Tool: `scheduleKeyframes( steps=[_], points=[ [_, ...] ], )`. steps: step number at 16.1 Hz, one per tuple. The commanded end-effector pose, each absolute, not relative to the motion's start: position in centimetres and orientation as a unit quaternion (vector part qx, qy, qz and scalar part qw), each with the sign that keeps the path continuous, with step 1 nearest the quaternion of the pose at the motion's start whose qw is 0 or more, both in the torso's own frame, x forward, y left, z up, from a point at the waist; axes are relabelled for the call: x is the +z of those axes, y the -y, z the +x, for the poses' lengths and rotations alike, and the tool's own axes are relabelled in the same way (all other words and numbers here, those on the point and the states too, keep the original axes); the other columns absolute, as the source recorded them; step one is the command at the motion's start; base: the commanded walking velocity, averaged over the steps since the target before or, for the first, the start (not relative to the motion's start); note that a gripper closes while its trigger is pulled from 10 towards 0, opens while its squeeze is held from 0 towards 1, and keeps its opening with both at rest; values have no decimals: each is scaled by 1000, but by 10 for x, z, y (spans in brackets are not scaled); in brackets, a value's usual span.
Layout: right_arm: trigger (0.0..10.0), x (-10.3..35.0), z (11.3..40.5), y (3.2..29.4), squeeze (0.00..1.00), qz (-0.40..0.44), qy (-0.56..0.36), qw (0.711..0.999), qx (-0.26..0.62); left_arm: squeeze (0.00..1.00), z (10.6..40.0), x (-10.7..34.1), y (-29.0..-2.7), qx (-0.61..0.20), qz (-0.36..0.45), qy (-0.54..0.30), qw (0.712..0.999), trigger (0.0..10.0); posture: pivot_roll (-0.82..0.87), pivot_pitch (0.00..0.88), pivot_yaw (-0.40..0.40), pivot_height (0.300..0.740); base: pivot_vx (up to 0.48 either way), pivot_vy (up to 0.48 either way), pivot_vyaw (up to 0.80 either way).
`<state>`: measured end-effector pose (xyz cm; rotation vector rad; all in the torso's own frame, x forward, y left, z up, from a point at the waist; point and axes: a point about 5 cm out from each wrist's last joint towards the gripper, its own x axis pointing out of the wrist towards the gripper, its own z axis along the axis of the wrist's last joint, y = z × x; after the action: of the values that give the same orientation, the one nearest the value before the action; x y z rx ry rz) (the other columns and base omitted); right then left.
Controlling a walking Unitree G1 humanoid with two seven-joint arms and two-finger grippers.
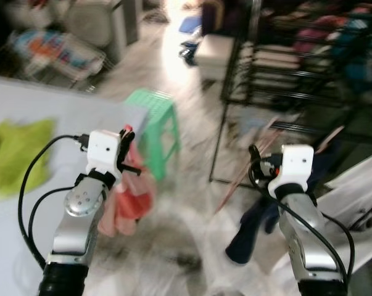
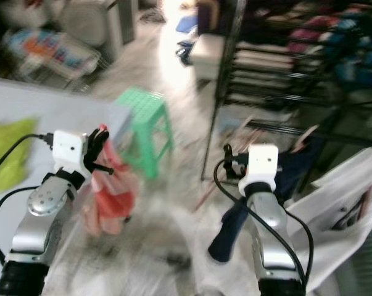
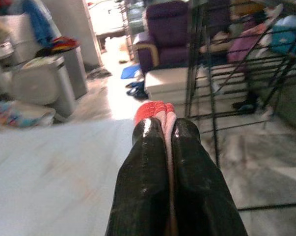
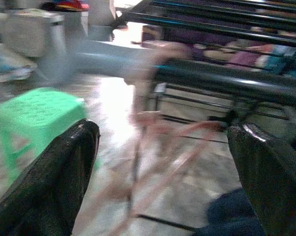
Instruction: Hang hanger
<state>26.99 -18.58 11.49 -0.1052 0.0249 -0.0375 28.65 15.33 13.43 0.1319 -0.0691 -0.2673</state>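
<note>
The left gripper (image 3: 168,142) was clamped on a pink-red garment (image 1: 129,200) hanging beside the green stool (image 1: 156,120). The right gripper (image 4: 162,162) stood wide apart, a blurred pink hanger (image 4: 157,162) between its fingers, before the black rack (image 1: 297,68).

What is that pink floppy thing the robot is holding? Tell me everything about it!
It is a pink cloth, soft and crumpled, with a redder edge at the top. It looks like a piece of clothing, but the picture is too blurry to be sure. It hangs straight down from the left gripper, whose two black fingers are shut on its top edge. The rest dangles free above the pale floor, in front of the green stool.
</note>
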Motion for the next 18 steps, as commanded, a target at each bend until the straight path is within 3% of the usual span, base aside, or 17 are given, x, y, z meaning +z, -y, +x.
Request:
scheduleKeyframes(
  steps=[1,5,12,18],
  points=[
    [10000,112,267,193,0,-55,-21,998,-32,0,286,136,-143,-150,57,39,986,10000,-31,0,4,740,454,0,0],
    [10000,108,263,192,0,-59,-35,997,-32,0,286,133,-142,-153,27,22,988,10000,-32,0,1,740,389,170,0],
    [10000,101,246,190,0,-61,-48,996,-34,0,284,134,-139,-167,19,19,986,10000,-32,0,-7,740,0,66,0],
    [10000,95,202,190,0,-68,-74,995,-11,0,283,135,-133,-190,5,14,982,10000,-45,0,6,740,0,0,0]
  ],
)
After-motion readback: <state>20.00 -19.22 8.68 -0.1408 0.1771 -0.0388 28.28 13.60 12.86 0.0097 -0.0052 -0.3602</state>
